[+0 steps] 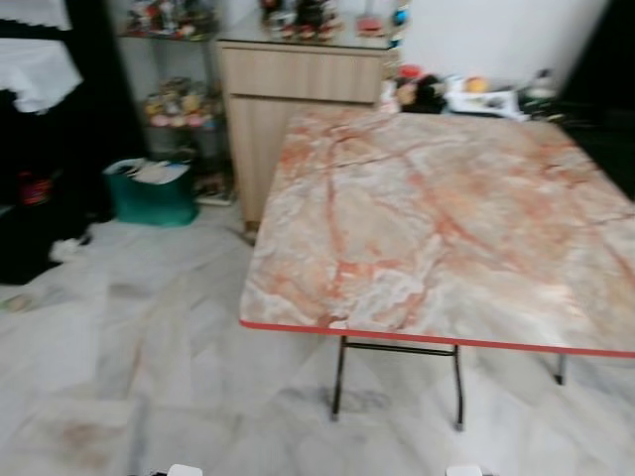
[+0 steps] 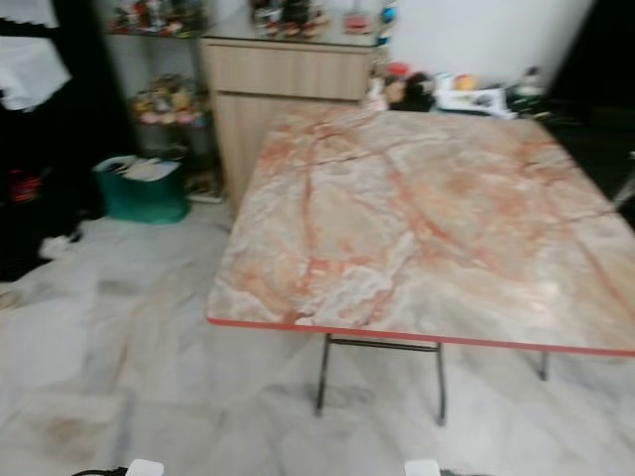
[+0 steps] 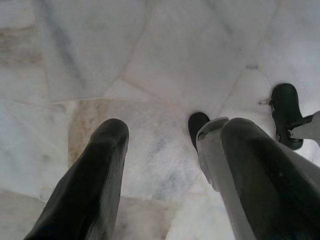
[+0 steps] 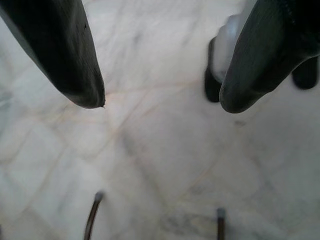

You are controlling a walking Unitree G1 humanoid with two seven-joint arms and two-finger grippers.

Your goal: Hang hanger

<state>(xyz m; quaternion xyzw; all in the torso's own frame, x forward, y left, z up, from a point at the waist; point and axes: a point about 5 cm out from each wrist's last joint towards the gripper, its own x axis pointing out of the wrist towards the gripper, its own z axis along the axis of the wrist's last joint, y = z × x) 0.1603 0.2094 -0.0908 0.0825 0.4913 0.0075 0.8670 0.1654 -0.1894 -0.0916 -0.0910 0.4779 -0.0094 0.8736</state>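
Marble-patterned folding table with a red front edge stands ahead, near a wooden cabinet. No hanger can be made out, so the task appears at the searching stage. Left gripper and right gripper hang over floor tiles, fingers spread, empty. Open floor lies left; the next move likely calls for locating the hanger.

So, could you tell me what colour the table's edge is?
Red; the table edge shows best in the left eye view.
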